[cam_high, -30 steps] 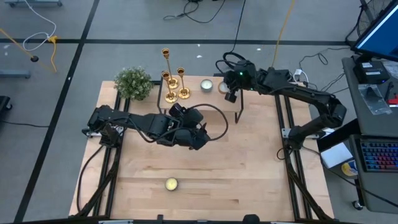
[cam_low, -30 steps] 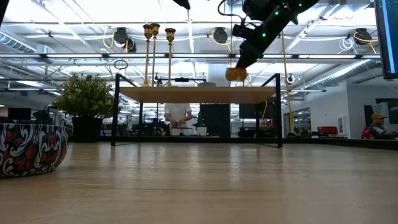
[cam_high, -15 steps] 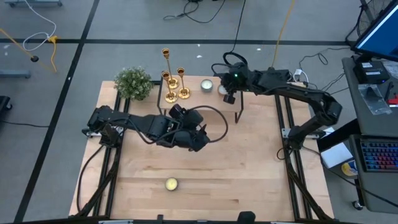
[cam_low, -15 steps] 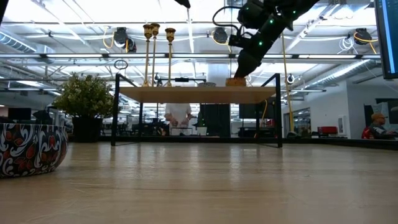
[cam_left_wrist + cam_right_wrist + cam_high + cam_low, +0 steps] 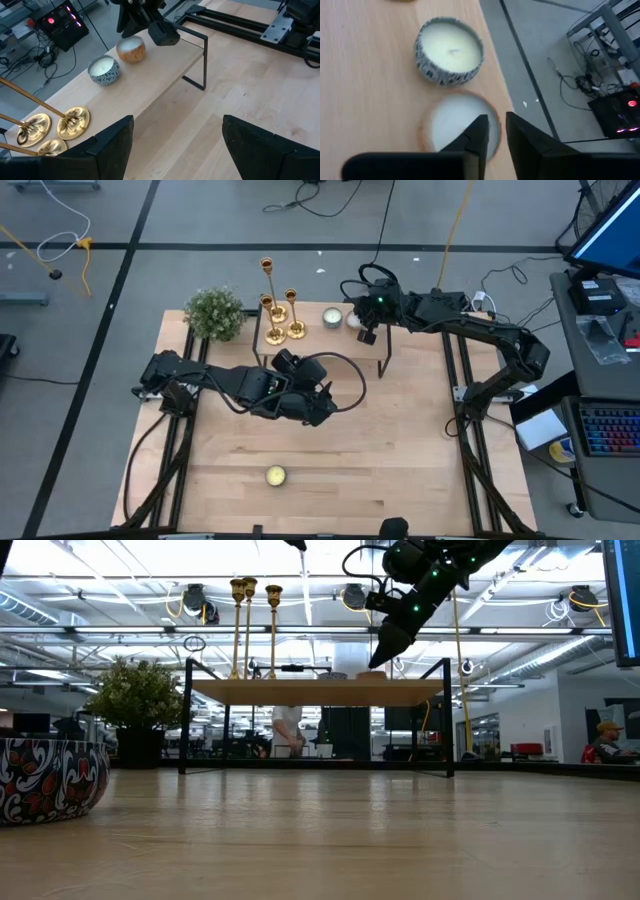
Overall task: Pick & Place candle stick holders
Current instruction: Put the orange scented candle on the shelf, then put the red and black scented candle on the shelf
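We see the three candle stick holders (image 5: 278, 315) standing upright and close together on the left part of a small raised shelf (image 5: 310, 340) at the far side of the table (image 5: 400, 450). A green plant (image 5: 214, 313) sits just left of the shelf. To the right of the holders are two tin candles, a patterned candle (image 5: 449, 51) and a copper candle (image 5: 457, 125).

The right gripper (image 5: 492, 132) hangs directly over the copper candle's rim, fingers only a narrow slit apart, gripping nothing.

The left gripper (image 5: 175, 145) hovers over mid-table, its fingers spread wide and empty. A third candle (image 5: 275, 476) lies near the front edge.
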Motion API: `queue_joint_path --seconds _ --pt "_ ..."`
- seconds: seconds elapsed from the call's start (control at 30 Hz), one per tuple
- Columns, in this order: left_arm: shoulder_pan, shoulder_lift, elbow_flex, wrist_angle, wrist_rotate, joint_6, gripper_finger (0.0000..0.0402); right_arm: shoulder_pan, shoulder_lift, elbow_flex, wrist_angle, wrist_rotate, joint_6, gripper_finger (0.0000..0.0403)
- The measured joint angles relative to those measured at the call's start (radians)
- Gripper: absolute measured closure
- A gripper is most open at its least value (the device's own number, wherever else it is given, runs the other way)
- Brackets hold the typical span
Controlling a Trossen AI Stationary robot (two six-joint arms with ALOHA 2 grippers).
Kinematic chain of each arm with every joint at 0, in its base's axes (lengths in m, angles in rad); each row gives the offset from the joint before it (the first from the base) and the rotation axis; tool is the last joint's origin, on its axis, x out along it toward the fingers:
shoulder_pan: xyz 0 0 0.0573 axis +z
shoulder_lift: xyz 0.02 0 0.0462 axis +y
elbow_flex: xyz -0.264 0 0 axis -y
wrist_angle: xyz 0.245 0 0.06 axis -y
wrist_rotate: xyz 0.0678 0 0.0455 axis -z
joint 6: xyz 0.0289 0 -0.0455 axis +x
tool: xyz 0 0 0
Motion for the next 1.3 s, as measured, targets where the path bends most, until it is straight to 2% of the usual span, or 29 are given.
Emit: queue_joint_path --seconds 0.2,0.4,0.57,0.67,0.77,0.93,1.1,1.3 --pt "-0.011 0.000 0.000 0.000 0.000 0.000 0.0105 0.000 0.000 0.000 0.050 0.030 -0.003 0.0306" --pt "-0.014 0.000 0.000 -0.001 0.000 0.000 0.0105 0.007 -0.028 -0.002 0.056 0.030 -0.002 0.0292" --pt "-0.014 0.000 0.000 -0.034 0.004 -0.016 0.0105 0.030 -0.135 -0.002 0.068 0.029 0.030 0.0288" --pt "-0.014 0.000 0.000 -0.095 0.046 -0.070 0.0105 0.050 -0.231 -0.002 0.048 0.025 0.103 0.0288" --pt "-0.014 0.000 0.000 -0.189 0.139 -0.149 0.0105 0.068 -0.322 -0.002 -0.002 0.024 0.180 0.0288" --pt "-0.018 0.000 0.000 -0.299 0.355 -0.291 0.0105 0.088 -0.444 -0.002 -0.099 0.022 0.269 0.0288" --pt "-0.044 0.000 -0.043 -0.287 0.561 -0.404 0.0105 0.107 -0.536 -0.029 -0.110 0.022 0.297 0.0288" --pt "-0.117 0.002 -0.204 -0.201 0.771 -0.530 0.0105 0.125 -0.615 -0.106 -0.075 0.021 0.308 0.0289"
